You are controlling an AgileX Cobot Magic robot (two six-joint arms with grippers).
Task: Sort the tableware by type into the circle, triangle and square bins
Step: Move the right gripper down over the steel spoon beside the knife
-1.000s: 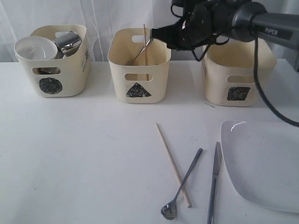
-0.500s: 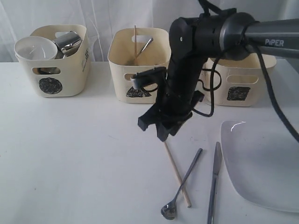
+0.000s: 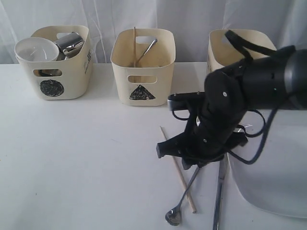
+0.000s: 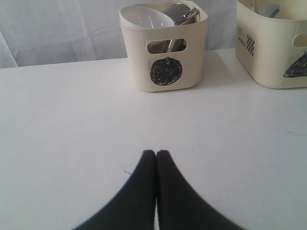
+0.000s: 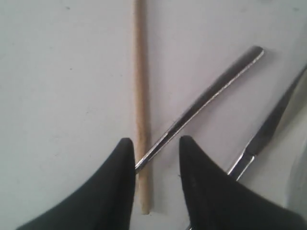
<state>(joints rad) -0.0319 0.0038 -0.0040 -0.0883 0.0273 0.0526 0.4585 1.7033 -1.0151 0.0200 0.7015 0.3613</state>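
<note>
Black right pincer [image 5: 153, 155] stands half open, low over the white tabletop [image 3: 86, 143], and grips nothing. The steel spoon [image 5: 206, 98] handle runs between its fingers, and the wooden chopstick [image 5: 140, 86] lies just beside one finger. The left pincer [image 4: 156, 160] is closed and empty. Well ahead of it, the circle bin [image 4: 139, 62] holds a white bowl [image 4: 144, 17]. A small checkered label on the triangle bin [image 4: 268, 52] cannot be read. White curtain [image 3: 192, 14] hangs behind.

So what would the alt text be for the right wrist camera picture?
An open black claw is poised over a white table, its two tips either side of the end of a wooden chopstick and the slanted handle of a steel spoon. A steel knife lies just beyond the spoon.
</note>
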